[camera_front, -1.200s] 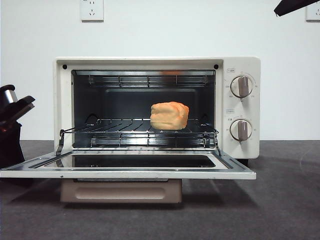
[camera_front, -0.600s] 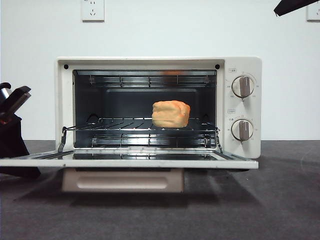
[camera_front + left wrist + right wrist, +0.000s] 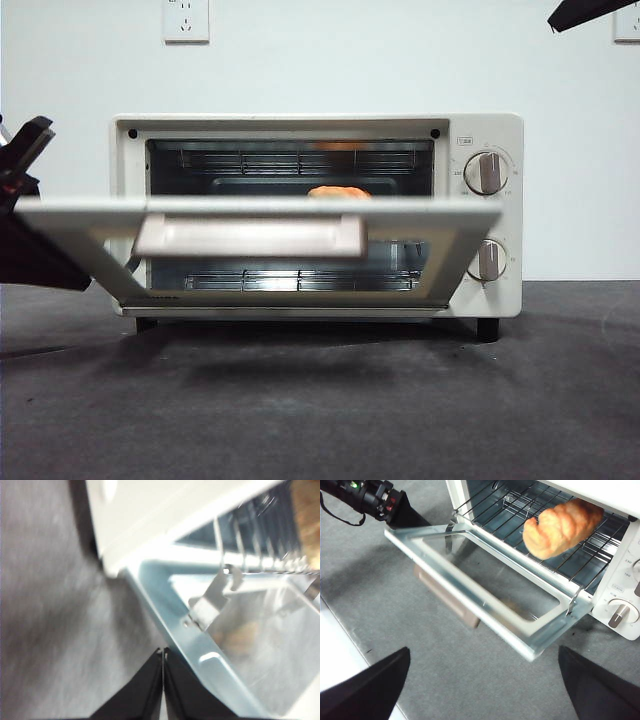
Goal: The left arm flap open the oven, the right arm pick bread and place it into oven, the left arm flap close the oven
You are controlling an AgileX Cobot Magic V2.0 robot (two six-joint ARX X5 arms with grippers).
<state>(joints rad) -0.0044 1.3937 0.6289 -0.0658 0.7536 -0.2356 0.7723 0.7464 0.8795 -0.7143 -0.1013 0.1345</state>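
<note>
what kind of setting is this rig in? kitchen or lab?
Likely a lab or test bench, not a kitchen: a lone toaster oven with bread inside sits on a bare grey table against a plain white wall with a socket.

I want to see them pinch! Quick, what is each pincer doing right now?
Left pincer: shut, holding nothing, pressed against the oven door.
Right pincer: open, empty, waiting above the table.

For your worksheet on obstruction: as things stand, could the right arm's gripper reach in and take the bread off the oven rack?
Probably not easily. The door is half raised across the oven mouth, pushed by the left gripper, leaving only a narrowing gap above it. The bread sits behind it; the right gripper hangs back, open.
</note>
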